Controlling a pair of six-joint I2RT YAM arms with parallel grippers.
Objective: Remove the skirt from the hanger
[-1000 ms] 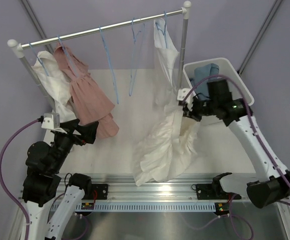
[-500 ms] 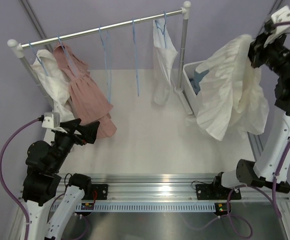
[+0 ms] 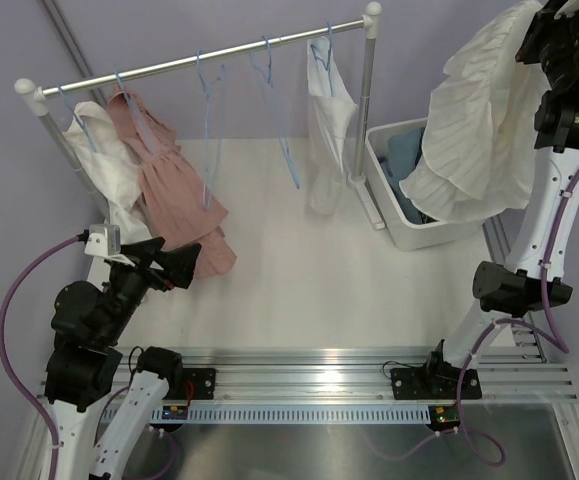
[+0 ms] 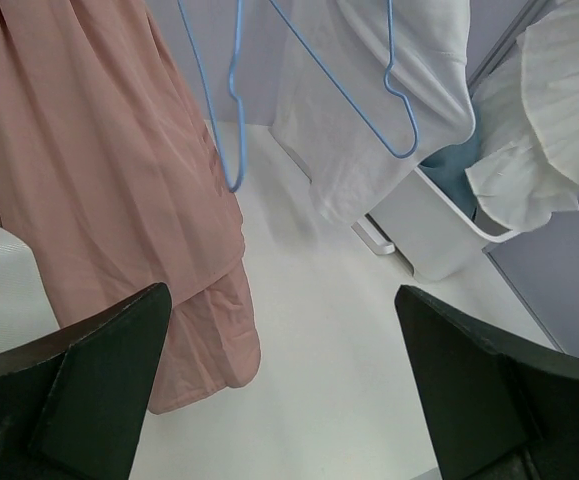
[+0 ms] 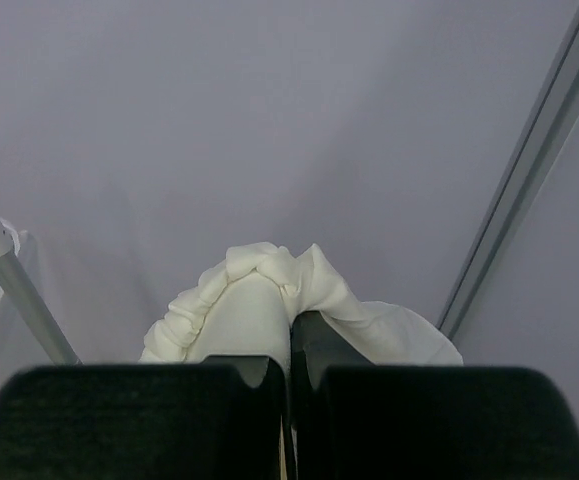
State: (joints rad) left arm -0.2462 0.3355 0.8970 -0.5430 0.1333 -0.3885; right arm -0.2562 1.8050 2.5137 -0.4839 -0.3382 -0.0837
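Far left, my left gripper [image 3: 174, 260] is held well above the table, fingers spread wide with nothing between them. Through its wrist camera the two black fingers [image 4: 89, 390] frame bare white tabletop.

Just beyond them the pink dress [image 3: 174, 190] droops off its hanger, beside a white garment [image 3: 104, 170] at the left end of the rail [image 3: 169, 67]. Moving along the rail, two blue hangers [image 3: 209, 110] are bare and tilted, nothing on them. Next comes another white garment [image 3: 327, 130] hanging by the right post [image 3: 366, 90].

Past the post sits the white bin [image 3: 414, 235], with a blue cloth [image 3: 404, 160] inside.

And on the far right is the skirt [image 3: 479, 130], white, pleated and clear of every hanger. It hangs from my right gripper [image 3: 547, 30], which is lifted high at the top right corner, and its folds spill down in front of the bin's far side. Whether the hem touches the rim I cannot tell. My right wrist view shows both fingers clenched tight together with a bunched ridge of the skirt pinched just ahead of them, against the grey wall [image 5: 269, 120].
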